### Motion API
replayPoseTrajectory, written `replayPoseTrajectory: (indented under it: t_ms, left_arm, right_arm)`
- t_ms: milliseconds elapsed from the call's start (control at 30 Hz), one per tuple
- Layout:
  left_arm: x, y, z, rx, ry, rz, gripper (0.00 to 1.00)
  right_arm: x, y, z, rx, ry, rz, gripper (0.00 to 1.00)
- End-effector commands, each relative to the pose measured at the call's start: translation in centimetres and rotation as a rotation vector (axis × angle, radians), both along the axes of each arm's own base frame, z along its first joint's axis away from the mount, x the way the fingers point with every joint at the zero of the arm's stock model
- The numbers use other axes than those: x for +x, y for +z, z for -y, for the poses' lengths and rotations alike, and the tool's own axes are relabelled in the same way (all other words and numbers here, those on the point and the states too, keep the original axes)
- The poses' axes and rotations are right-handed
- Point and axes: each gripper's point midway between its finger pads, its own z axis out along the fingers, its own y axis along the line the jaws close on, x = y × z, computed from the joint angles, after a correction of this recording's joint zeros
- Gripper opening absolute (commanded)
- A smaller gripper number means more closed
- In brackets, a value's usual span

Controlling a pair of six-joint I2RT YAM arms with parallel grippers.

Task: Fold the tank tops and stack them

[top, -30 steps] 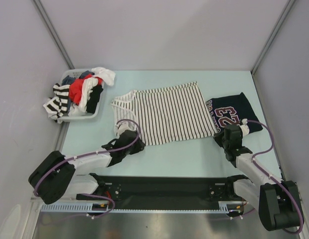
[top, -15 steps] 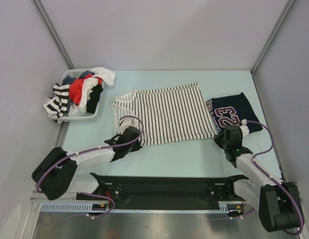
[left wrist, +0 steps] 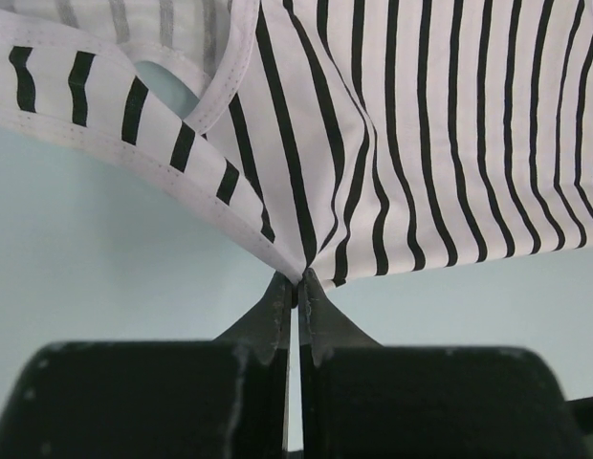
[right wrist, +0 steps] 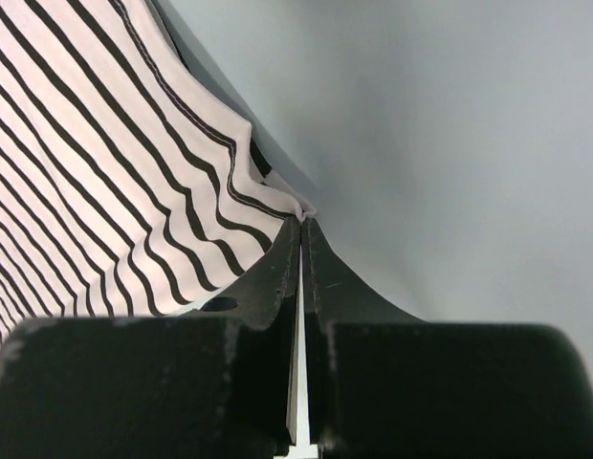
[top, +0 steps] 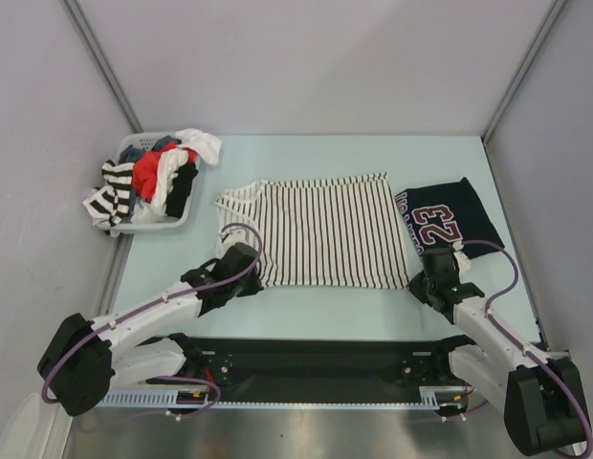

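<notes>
Left hand (left wrist: 296, 279), right hand (right wrist: 303, 220) — each pinching striped top (top: 325, 229) | jersey (top: 448, 218) — overhead only

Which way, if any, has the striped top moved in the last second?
Yes. The striped tank top has slid toward the arms' bases: its right near corner, earlier beside the "23" on the navy jersey, now lies nearer than that jersey's near edge.
</notes>
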Motion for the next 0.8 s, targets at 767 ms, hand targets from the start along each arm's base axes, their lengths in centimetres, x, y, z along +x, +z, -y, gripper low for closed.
replayPoseTrajectory:
  t_ms: [767]
  left_arm:
    - [1.4,3.3,-0.4,0.030,-0.039,0.005,0.00]
  right_arm:
    - [3.2,7.6,-0.3,-0.106,0.059,0.113,0.00]
